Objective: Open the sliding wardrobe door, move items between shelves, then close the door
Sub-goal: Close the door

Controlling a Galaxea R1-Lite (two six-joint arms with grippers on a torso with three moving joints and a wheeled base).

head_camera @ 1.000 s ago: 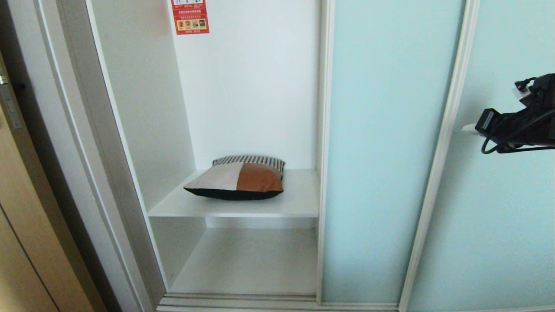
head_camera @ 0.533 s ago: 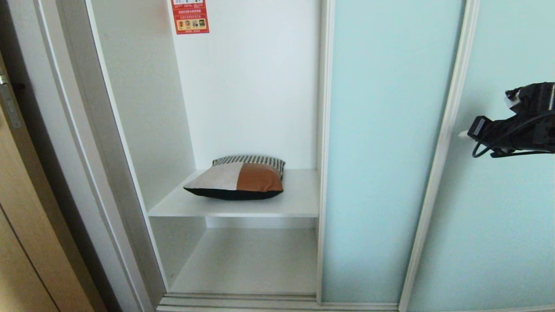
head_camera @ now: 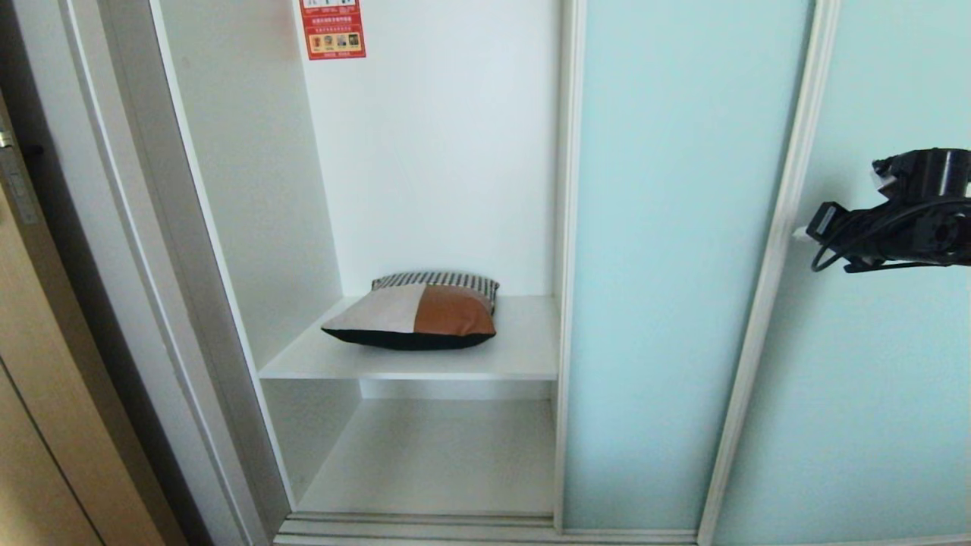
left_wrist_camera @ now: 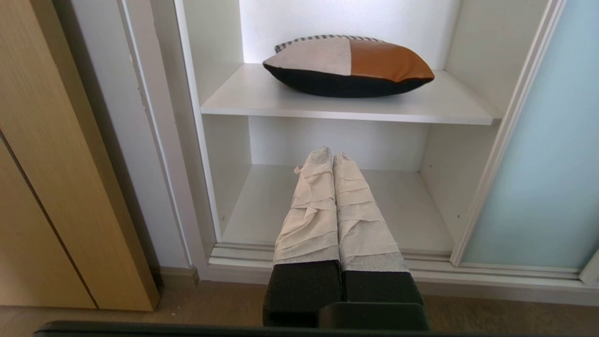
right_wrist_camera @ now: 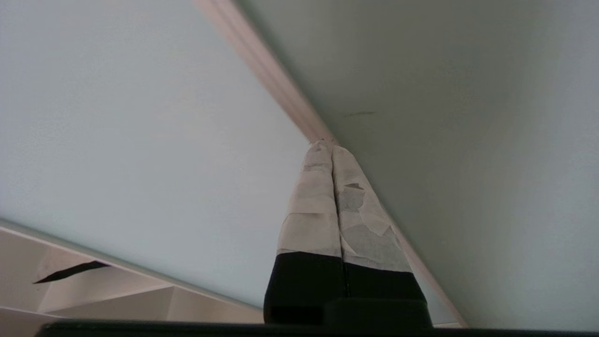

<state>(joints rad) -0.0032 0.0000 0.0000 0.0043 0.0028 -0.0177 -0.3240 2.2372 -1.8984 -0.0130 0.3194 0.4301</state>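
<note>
Right claw [head_camera: 800,233], fingers pressed together and empty, sits at the right edge of the head view, about mid-height, with its taped tip laid against the slim silver-white upright of the sliding wardrobe door [head_camera: 667,265]. In the right wrist view the shut tips [right_wrist_camera: 327,150] meet that same upright where it runs diagonally up toward the frame's upper left, so the claw looks to be touching or just short of the frame strip; which of the two cannot be told.

That upright is the thing to read. Its long axis runs top to bottom through the head view, slightly slanted, and the claw comes at it from the right, nearly square to it. The open compartment lies to the left of the panel, so a push to close would have to carry the frame leftward across the picture.

On the upper of the two shelves [head_camera: 523,356], centre-left in the head view, rests the cushion-like item [head_camera: 413,312], black below with pale and tan-brown patches on top.

Left claw [left_wrist_camera: 333,161] is closed on nothing, low in front of the open compartment, pointing at the bare lower shelf [left_wrist_camera: 402,206], well apart from the door upright. The right arm is clearly nearer the frame.
</note>
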